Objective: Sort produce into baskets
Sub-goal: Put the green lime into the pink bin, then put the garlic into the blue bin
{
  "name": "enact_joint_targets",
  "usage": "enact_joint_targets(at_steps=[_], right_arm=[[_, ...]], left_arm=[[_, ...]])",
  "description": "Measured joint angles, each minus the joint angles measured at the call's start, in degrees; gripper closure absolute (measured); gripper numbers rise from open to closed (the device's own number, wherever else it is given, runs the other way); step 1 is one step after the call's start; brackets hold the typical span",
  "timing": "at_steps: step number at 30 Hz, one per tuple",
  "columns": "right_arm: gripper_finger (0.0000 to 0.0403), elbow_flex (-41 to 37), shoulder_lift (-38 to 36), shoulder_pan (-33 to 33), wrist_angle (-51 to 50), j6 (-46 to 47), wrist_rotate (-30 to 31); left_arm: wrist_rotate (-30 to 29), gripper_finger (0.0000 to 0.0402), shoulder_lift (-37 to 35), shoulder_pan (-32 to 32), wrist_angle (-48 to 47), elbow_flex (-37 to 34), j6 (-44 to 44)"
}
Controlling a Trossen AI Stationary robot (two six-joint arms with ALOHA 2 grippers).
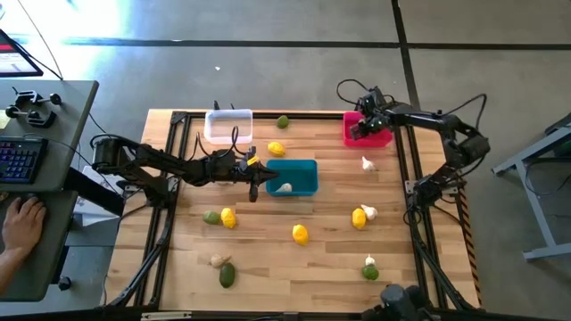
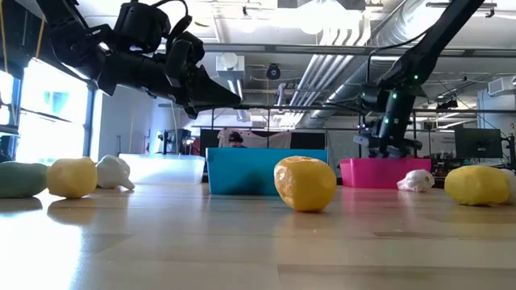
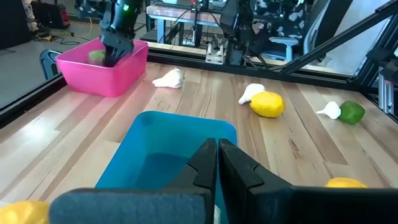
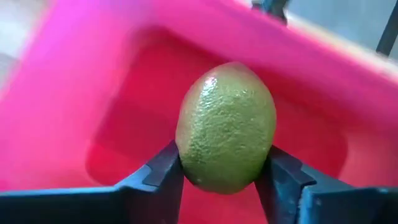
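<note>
A: Right claw (image 4: 225, 171), what's it doing?
B: It's over the pink basket (image 1: 366, 129) at the far right of the table. The wrist view shows a green fruit (image 4: 226, 127) sitting between its two fingers (image 4: 163, 171), both touching the fruit's sides, with the pink basket's floor right under it. So it's gripping the fruit, jaws part-way apart around it.

A: Is the fruit down in the basket?
B: It's inside the rim, going by the left wrist view (image 3: 97, 55). Can't tell if it touches the floor.

A: Left claw (image 3: 217, 163)?
B: Fully closed, fingers pressed together, holding nothing. It hangs at the near-left edge of the teal basket (image 1: 299, 177), mid-table.

A: Anything in the teal one?
B: One garlic bulb (image 1: 283, 188).

A: White basket (image 1: 228, 126)?
B: Far left of the table; contents unclear.

A: Loose produce?
B: A lemon (image 1: 277, 149) and another green fruit (image 1: 283, 122) sit between the white and teal baskets. A garlic bulb (image 1: 367, 163) lies just in front of the pink basket. A lemon and garlic pair (image 1: 361, 216) is at mid-right and a lemon (image 1: 300, 234) in the centre. More pieces are along the near and left parts of the table.
</note>
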Motion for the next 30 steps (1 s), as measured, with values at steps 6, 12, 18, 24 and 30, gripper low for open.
enact_joint_targets(at_steps=[6, 12, 18, 24, 30], right_arm=[[0.0164, 2.61, -3.12, 1.66, -2.57, -2.83, 1.34], [0.0173, 4.34, -10.71, 3.42, -4.64, -5.69, 1.70], [0.0294, -1.44, -20.97, 7.63, 0.25, -6.92, 2.12], [0.0389, -12.05, -30.10, 14.52, 9.94, -5.97, 1.72], [0.0387, -21.22, -37.96, 23.05, 18.93, -1.39, 2.88]], left_arm=[[1.45, 0.0399, -0.06, 0.00, -1.85, 0.14, 0.11], [2.82, 0.0399, -5.01, 0.11, -17.38, 3.38, 2.55], [2.85, 0.0399, -13.56, 0.09, -38.18, 8.40, 5.53], [2.85, 0.0400, -18.38, 0.11, -59.00, 15.55, 6.19], [2.83, 0.0401, -18.71, 0.11, -69.82, 20.20, 6.19]])
